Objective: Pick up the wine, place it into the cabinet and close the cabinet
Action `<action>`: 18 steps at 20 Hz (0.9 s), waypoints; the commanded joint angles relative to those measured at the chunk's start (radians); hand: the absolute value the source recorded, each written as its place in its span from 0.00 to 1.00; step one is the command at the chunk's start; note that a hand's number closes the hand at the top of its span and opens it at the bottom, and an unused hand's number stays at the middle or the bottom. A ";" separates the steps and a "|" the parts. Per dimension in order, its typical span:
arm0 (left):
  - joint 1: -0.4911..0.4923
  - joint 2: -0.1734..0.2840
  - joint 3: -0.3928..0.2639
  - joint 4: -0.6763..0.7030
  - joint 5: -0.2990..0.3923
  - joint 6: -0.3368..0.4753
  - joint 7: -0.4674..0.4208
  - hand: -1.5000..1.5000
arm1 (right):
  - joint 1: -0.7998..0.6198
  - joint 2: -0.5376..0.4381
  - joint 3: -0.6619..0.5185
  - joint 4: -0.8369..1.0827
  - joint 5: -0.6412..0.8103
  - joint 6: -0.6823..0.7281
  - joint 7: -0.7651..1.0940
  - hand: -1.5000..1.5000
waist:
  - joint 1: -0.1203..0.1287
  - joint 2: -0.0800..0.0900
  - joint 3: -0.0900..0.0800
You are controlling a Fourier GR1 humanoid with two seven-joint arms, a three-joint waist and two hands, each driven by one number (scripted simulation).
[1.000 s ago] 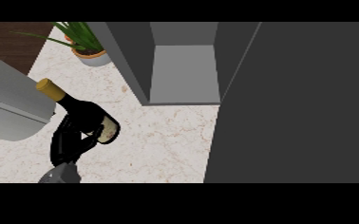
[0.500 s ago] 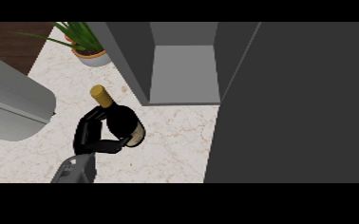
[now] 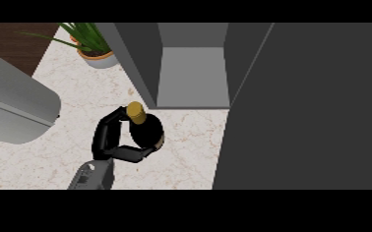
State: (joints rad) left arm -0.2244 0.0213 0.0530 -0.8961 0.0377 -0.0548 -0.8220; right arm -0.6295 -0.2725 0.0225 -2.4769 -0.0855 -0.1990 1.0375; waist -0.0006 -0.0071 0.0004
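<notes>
The wine bottle (image 3: 147, 130) is dark with a gold cap and stands nearly upright over the marble counter (image 3: 181, 147), just in front of the cabinet's left wall. My left hand (image 3: 108, 138) comes in from the lower left and is curled round the bottle's body, fingers on its left and near side. The grey cabinet (image 3: 192, 76) stands open, its inside bare. Its dark door (image 3: 305, 108) is swung out and fills the right side of the view. My right hand does not show.
A potted green plant (image 3: 91, 45) sits at the back left of the counter. A large rounded grey appliance (image 3: 22, 109) takes up the left edge. Dark wood floor shows at the far top left.
My left hand has carried the bottle to the right, away from the grey appliance and up to the cabinet's front. The bottle now stands more upright.
</notes>
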 commanded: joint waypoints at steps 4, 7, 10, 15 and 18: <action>0.039 -0.020 -0.107 -0.292 0.025 0.017 0.176 1.00 | 0.022 -0.038 -0.116 -0.120 -0.160 0.020 0.096 0.00 | -0.001 -0.003 0.002; 0.084 -0.021 -0.218 -0.443 0.118 0.044 0.288 1.00 | 0.006 -0.002 -0.003 -0.092 -0.042 -0.021 0.095 0.00 | 0.005 -0.006 0.000; 0.041 -0.021 -0.267 -0.528 0.167 0.137 0.381 1.00 | 0.102 0.004 -0.045 -0.100 -0.098 0.021 0.031 0.00 | -0.003 0.001 0.001; -0.003 -0.021 -0.322 -0.700 0.173 0.256 0.592 1.00 | 0.037 -0.013 -0.067 -0.087 -0.113 0.012 0.060 0.00 | -0.001 0.000 0.000; -0.089 -0.021 -0.425 -0.740 0.153 0.404 0.680 1.00 | 0.127 0.025 -0.012 -0.115 -0.075 0.023 0.004 0.00 | -0.008 0.001 0.001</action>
State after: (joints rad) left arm -0.2565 0.0007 -0.2903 -1.5312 0.2008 0.2230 -0.2726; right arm -0.5828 -0.2681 -0.0023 -2.4688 -0.1072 -0.1825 1.0090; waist -0.0047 -0.0058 0.0007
